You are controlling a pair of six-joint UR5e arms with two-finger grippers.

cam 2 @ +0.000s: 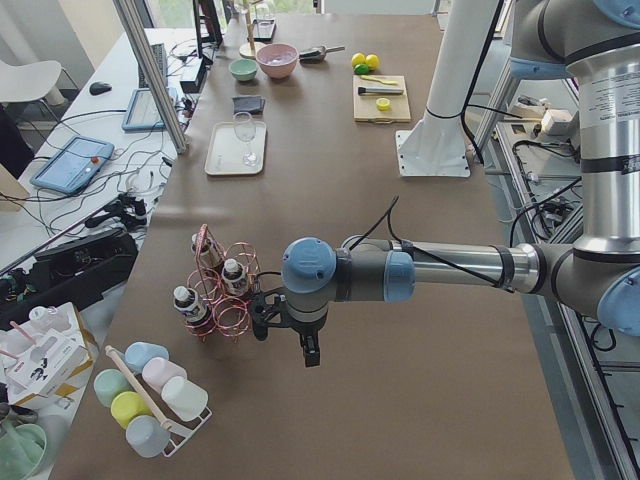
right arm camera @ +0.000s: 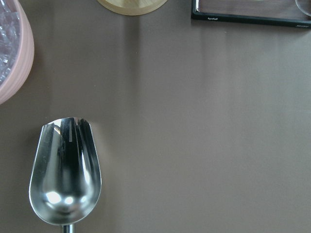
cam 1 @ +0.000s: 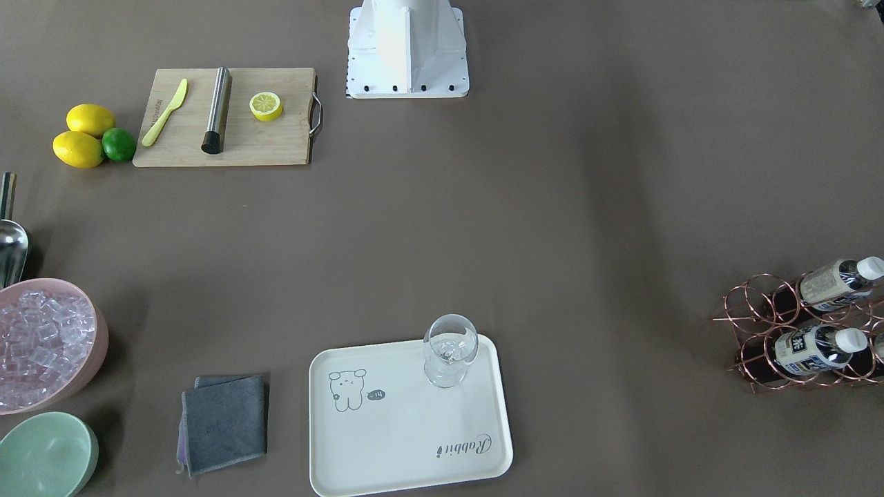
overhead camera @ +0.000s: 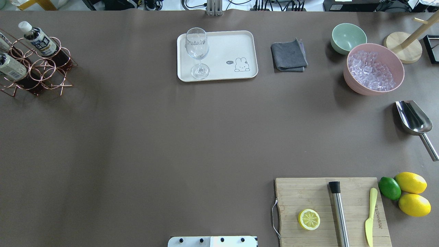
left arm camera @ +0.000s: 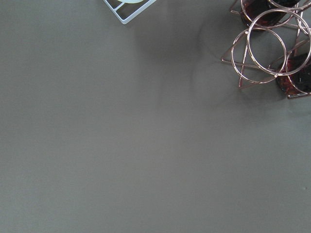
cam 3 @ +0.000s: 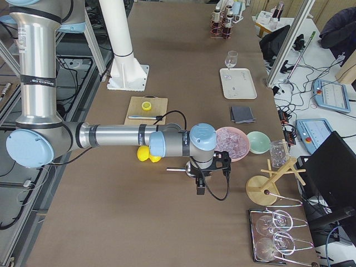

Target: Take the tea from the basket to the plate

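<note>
No bottle is across yet. The tea (overhead camera: pixel 38 39) stands capped in the basket (overhead camera: pixel 43 68) at ten o'clock on the table, seen from overhead, beside two more bottles (overhead camera: pixel 12 67). The plate (overhead camera: pixel 226 48) at twelve o'clock carries only a wine glass (overhead camera: pixel 197 48) at its nine o'clock end, and the rest lies bare. The left gripper (cam 2: pixel 311 352) hangs near the basket. The right gripper (cam 3: pixel 200 188) is over by the scoop (overhead camera: pixel 413 118). Both grippers' fingers are parted wide. Wide bare table runs from basket to plate, though the basket sits near the table's edge.
</note>
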